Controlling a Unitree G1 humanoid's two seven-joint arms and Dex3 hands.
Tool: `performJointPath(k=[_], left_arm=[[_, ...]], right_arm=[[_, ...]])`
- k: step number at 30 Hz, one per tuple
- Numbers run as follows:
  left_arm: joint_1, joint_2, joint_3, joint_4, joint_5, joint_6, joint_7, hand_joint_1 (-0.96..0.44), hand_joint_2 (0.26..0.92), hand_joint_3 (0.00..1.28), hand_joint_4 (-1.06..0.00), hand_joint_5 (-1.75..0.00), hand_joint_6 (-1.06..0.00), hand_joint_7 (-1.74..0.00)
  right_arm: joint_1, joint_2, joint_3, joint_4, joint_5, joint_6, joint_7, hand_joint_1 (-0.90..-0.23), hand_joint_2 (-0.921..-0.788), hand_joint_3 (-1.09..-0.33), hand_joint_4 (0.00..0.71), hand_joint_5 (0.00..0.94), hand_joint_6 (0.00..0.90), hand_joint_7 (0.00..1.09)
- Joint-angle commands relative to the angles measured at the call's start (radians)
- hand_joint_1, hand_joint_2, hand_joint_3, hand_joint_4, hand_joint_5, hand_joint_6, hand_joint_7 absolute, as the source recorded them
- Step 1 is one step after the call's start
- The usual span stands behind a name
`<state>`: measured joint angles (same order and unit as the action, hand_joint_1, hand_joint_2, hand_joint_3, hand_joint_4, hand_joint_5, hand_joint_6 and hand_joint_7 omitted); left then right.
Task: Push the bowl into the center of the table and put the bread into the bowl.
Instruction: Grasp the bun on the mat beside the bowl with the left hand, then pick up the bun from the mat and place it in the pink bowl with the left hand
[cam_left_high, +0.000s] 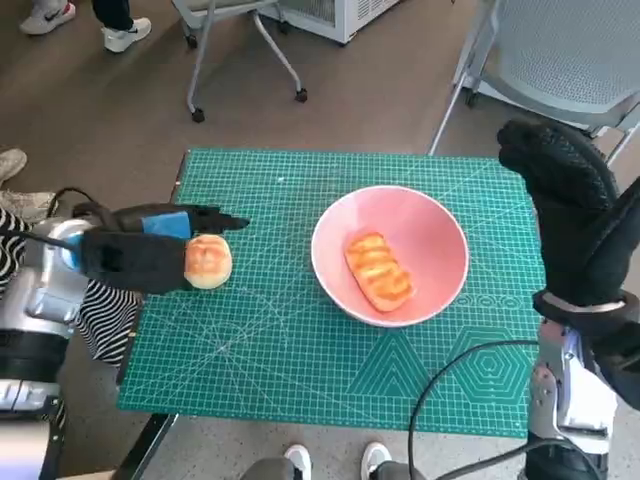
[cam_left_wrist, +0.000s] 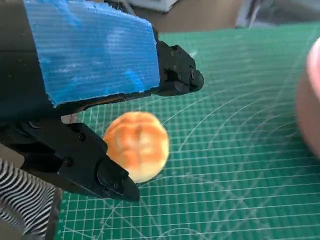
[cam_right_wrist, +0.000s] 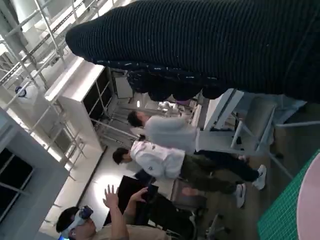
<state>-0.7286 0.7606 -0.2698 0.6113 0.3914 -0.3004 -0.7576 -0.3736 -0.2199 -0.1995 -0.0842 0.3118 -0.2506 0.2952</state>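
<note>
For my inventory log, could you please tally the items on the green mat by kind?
Bread: 2, a long loaf lying in the bowl and a round bun by the left hand
Pink bowl: 1
Total: 3

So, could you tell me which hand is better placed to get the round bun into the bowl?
The left hand: it is already by the bun, just off the bowl. The right hand is raised to the right of the bowl, holding nothing.
</note>
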Motion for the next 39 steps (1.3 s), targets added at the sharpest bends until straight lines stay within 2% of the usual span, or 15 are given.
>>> performJointPath(k=[1, 11, 14, 17, 18, 19, 20, 21, 23, 24, 27, 31, 39], left_arm=[[-0.042, -0.028, -0.029, 0.089, 0.034, -0.024, 0.035, 0.13, 0.754, 0.01, -0.08, 0.00, -0.22, 0.00], [-0.085, -0.086, -0.094, 0.248, 0.121, -0.022, 0.135, 0.17, 0.769, 0.02, -0.14, -0.02, -0.27, -0.02], [-0.095, -0.102, -0.121, 0.289, 0.166, -0.013, 0.195, 0.17, 0.791, 0.02, -0.22, -0.02, -0.34, -0.02], [-0.098, -0.113, -0.144, 0.318, 0.208, -0.010, 0.263, 0.15, 0.835, 0.04, -0.38, -0.02, -0.49, -0.04], [-0.097, -0.114, -0.155, 0.333, 0.228, -0.021, 0.309, 0.14, 0.842, 0.04, -0.41, -0.02, -0.52, -0.04], [-0.097, -0.115, -0.162, 0.344, 0.242, -0.030, 0.343, 0.13, 0.861, 0.05, -0.56, -0.07, -0.63, -0.08], [-0.096, -0.114, -0.169, 0.358, 0.257, -0.046, 0.384, 0.12, 0.870, 0.04, -0.62, -0.08, -0.67, -0.10], [-0.097, -0.113, -0.176, 0.370, 0.266, -0.058, 0.413, 0.08, 0.889, 0.05, -0.68, -0.43, -0.63, -0.52], [-0.098, -0.108, -0.185, 0.387, 0.282, -0.091, 0.468, 0.04, 0.904, 0.07, -0.71, -0.76, -0.58, -0.88], [-0.099, -0.103, -0.186, 0.391, 0.285, -0.107, 0.487, 0.03, 0.910, 0.06, -0.73, -0.88, -0.58, -0.99], [-0.103, -0.094, -0.183, 0.397, 0.283, -0.140, 0.513, 0.01, 0.915, 0.05, -0.75, -1.06, -0.62, -1.07], [-0.106, -0.083, -0.162, 0.380, 0.259, -0.159, 0.510, 0.00, 0.916, 0.05, -0.74, -1.17, -0.64, -1.05], [-0.105, -0.060, -0.120, 0.300, 0.218, -0.164, 0.458, 0.00, 0.918, 0.04, -0.75, -1.13, -0.64, -1.13]], right_arm=[[0.024, -0.006, -0.005, -0.005, 0.003, 0.013, 0.002, -0.674, -0.921, -0.693, 0.201, 0.000, 0.093, 0.53], [0.024, -0.009, -0.005, -0.013, 0.004, 0.026, -0.001, -0.671, -0.921, -0.694, 0.197, 0.000, 0.093, 0.53], [0.025, -0.008, -0.003, -0.019, 0.003, 0.031, -0.002, -0.670, -0.921, -0.694, 0.196, 0.000, 0.093, 0.53], [0.029, -0.007, -0.003, -0.026, 0.003, 0.034, -0.002, -0.669, -0.921, -0.695, 0.196, 0.000, 0.093, 0.53], [0.031, -0.007, -0.001, -0.029, 0.001, 0.034, -0.003, -0.669, -0.921, -0.695, 0.196, 0.000, 0.093, 0.53], [0.032, -0.006, 0.000, -0.032, 0.000, 0.035, -0.004, -0.669, -0.921, -0.695, 0.196, 0.000, 0.090, 0.53], [0.034, -0.006, 0.000, -0.035, -0.001, 0.035, -0.004, -0.669, -0.921, -0.695, 0.196, 0.000, 0.089, 0.53], [0.035, -0.006, 0.001, -0.037, -0.002, 0.036, -0.004, -0.668, -0.921, -0.696, 0.196, 0.000, 0.087, 0.53], [0.037, -0.006, 0.000, -0.039, -0.002, 0.038, -0.004, -0.668, -0.921, -0.698, 0.196, 0.000, 0.084, 0.53], [0.037, -0.007, -0.001, -0.040, -0.001, 0.039, -0.004, -0.667, -0.921, -0.699, 0.196, 0.000, 0.083, 0.53], [0.037, -0.007, -0.001, -0.040, -0.002, 0.040, -0.005, -0.667, -0.921, -0.702, 0.196, 0.000, 0.082, 0.53], [0.036, -0.009, -0.002, -0.037, -0.004, 0.037, -0.003, -0.666, -0.921, -0.707, 0.196, 0.000, 0.080, 0.53], [0.038, -0.006, 0.001, -0.035, -0.006, 0.033, -0.002, -0.665, -0.921, -0.713, 0.196, 0.000, 0.077, 0.53]])
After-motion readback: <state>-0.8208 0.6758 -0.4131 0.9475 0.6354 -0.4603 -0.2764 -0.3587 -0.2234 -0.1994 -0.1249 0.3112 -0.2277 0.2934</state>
